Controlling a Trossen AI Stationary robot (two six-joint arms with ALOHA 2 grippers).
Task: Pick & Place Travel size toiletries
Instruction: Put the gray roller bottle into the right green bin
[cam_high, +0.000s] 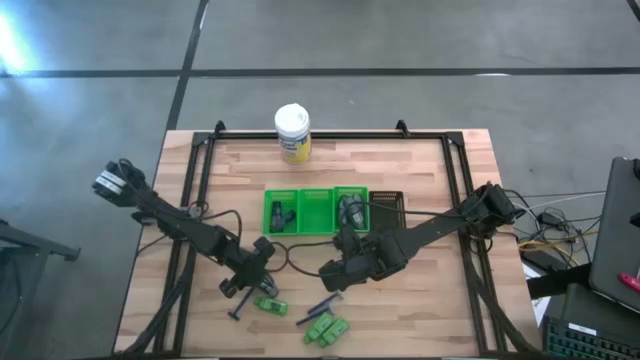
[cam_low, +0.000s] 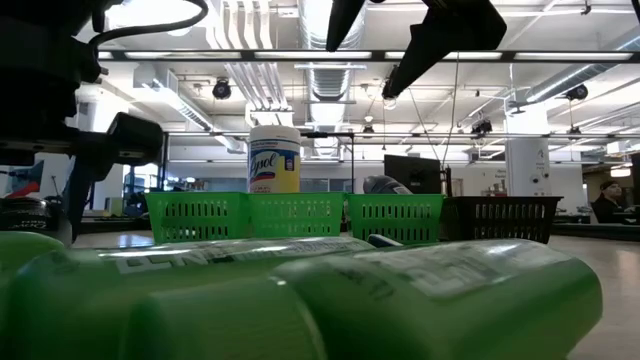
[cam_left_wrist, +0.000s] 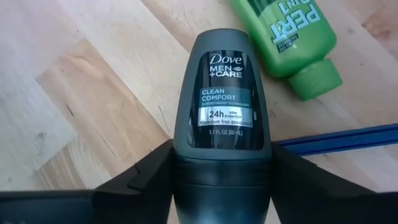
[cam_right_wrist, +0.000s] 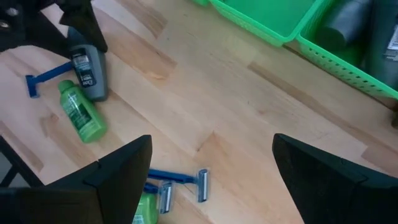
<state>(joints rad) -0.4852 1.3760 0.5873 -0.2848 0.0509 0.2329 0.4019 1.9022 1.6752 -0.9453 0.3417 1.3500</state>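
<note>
A dark grey Dove roll-on (cam_left_wrist: 222, 93) sits between the fingers of my left gripper (cam_left_wrist: 222, 180), near the table's front left (cam_high: 255, 283). A green bottle (cam_left_wrist: 287, 37) and a blue razor (cam_left_wrist: 339, 139) lie on the wood beside it. My right gripper (cam_right_wrist: 211, 180) is open and hovers over bare wood (cam_high: 340, 270) in front of the green tray (cam_high: 315, 192). Below it lie two more razors (cam_right_wrist: 181, 180). Two green bottles (cam_high: 325, 328) lie at the near edge. Dark bottles (cam_right_wrist: 360, 31) sit in the tray's right compartment, and two more sit in its left compartment. My left gripper pinches the roll-on between its two fingers at the cap end (cam_left_wrist: 222, 163), one finger (cam_left_wrist: 152, 171) on each side. The labelled body points away past the fingertips. The fingers come slanting down from the table's left. Whether the roll-on touches the wood, I cannot tell.
A white-lidded jar with a yellow label (cam_high: 292, 133) stands at the far edge. A dark basket (cam_high: 388, 205) adjoins the tray's right end. A black frame (cam_high: 200, 180) runs round the tabletop. Bare wood lies between the tray and the items at the front.
</note>
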